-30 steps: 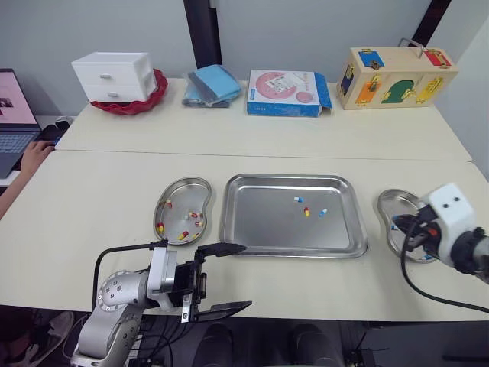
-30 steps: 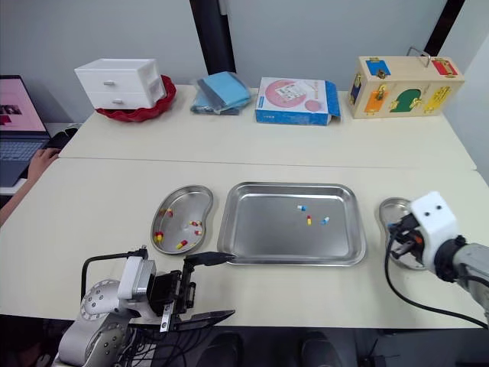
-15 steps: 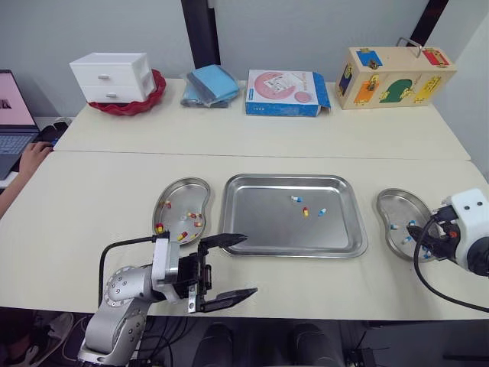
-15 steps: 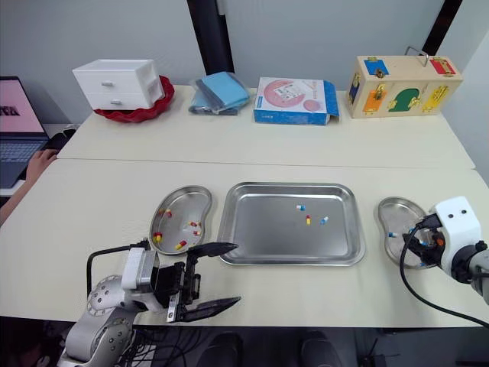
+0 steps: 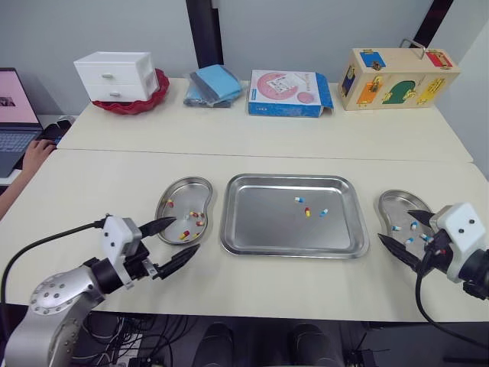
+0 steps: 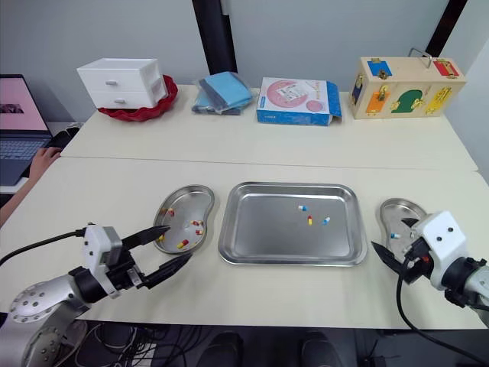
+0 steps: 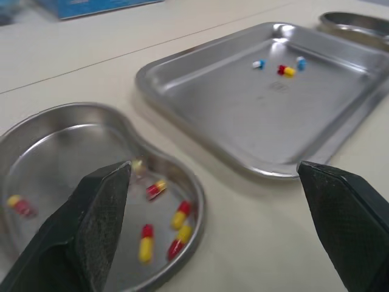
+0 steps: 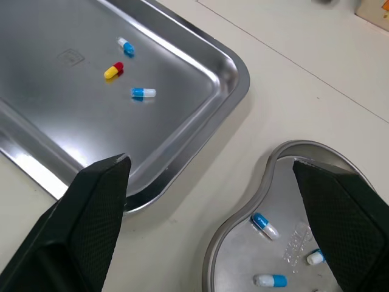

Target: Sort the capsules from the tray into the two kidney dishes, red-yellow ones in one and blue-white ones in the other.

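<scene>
The steel tray (image 5: 260, 222) lies mid-table and holds two blue-white capsules (image 5: 299, 199) and one red-yellow capsule (image 5: 307, 212). To its left, the kidney dish (image 5: 183, 200) holds several red-yellow capsules (image 7: 146, 242). The kidney dish on the right (image 5: 391, 202) holds a few blue-white capsules (image 8: 264, 224). My left gripper (image 5: 187, 233) hovers open at the left dish's front rim, nothing between its fingers. Over the right dish's front part, my right gripper (image 5: 394, 225) is open and empty.
On the back table stand white drawers in a red bowl (image 5: 114, 76), blue cloths (image 5: 212, 84), a pink-and-blue box (image 5: 289, 93) and a wooden lock box (image 5: 397, 76). A laptop (image 5: 14, 115) and a person's hand (image 5: 34, 157) are at the far left.
My right gripper's fingers have spread apart over the right dish and the arm has drawn back a little. My left arm swung left from the tray's front corner to the left dish.
</scene>
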`<state>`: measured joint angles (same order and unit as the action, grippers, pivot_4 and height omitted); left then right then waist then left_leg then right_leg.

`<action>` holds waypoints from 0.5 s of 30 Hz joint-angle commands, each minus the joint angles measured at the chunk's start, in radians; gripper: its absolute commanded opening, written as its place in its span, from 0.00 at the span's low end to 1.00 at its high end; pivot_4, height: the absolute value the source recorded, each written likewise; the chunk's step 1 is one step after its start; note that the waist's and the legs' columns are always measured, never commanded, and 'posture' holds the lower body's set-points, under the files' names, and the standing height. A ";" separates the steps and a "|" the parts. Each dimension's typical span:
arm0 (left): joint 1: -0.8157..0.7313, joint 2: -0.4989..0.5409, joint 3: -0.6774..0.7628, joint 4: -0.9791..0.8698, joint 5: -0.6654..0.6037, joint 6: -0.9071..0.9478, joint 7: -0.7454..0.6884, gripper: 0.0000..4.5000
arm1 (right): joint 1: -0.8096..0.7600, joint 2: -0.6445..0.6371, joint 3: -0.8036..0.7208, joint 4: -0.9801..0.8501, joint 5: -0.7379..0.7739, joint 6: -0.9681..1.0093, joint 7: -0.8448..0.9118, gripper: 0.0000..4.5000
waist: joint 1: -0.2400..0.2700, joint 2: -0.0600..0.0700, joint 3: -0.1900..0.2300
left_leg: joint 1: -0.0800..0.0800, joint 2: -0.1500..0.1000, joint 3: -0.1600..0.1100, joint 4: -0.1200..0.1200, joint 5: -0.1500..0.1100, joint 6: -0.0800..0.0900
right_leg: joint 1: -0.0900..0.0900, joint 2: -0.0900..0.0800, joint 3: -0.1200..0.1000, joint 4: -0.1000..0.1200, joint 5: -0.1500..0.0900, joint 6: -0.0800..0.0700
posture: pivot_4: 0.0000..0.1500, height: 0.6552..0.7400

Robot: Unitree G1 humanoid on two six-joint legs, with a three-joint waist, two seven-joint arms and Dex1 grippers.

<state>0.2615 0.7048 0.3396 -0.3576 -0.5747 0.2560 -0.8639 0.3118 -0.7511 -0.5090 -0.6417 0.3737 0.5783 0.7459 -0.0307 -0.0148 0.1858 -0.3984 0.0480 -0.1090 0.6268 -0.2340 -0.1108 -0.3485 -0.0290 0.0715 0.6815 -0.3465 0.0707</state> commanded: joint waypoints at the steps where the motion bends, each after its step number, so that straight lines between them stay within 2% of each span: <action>1: 0.040 0.030 0.127 0.110 -0.007 0.017 -0.013 1.00 | 0.084 -0.024 -0.085 0.084 -0.019 -0.175 0.130 0.99 | 0.000 0.000 0.000 | 0.000 0.000 0.000 0.000 0.000 0.000 | 0.000 0.000 0.000 0.000 0.000 0.000 | 1.00 1.00; 4: 0.102 0.060 0.204 0.238 0.038 -0.025 -0.047 1.00 | 0.174 -0.086 -0.168 0.246 -0.041 -0.305 0.275 0.99 | -0.001 0.000 0.000 | 0.000 0.000 0.001 -0.001 0.000 0.000 | 0.000 0.000 0.000 -0.001 0.000 0.000 | 1.00 1.00; 8: 0.143 0.063 0.217 0.293 0.074 -0.050 -0.062 1.00 | 0.206 -0.144 -0.201 0.388 -0.052 -0.349 0.344 0.99 | -0.002 -0.002 0.000 | 0.001 0.000 0.002 -0.001 0.000 0.000 | 0.000 0.000 0.001 -0.001 0.000 0.000 | 1.00 1.00; 15: 0.175 0.042 0.213 0.310 0.087 -0.074 -0.083 1.00 | 0.189 -0.150 -0.173 0.446 -0.066 -0.373 0.354 0.99 | -0.002 -0.002 0.000 | 0.001 0.000 0.002 -0.001 0.000 0.000 | 0.000 0.000 0.001 -0.001 0.000 0.000 | 1.00 1.00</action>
<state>0.4316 0.7463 0.5269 -0.0416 -0.4861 0.2051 -0.9398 0.5053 -0.8906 -0.6748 -0.1894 0.3040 0.2231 1.0955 -0.0322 -0.0165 0.1861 -0.3970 0.0483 -0.1072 0.6257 -0.2340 -0.1109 -0.3480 -0.0291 0.0726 0.6804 -0.3469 0.0702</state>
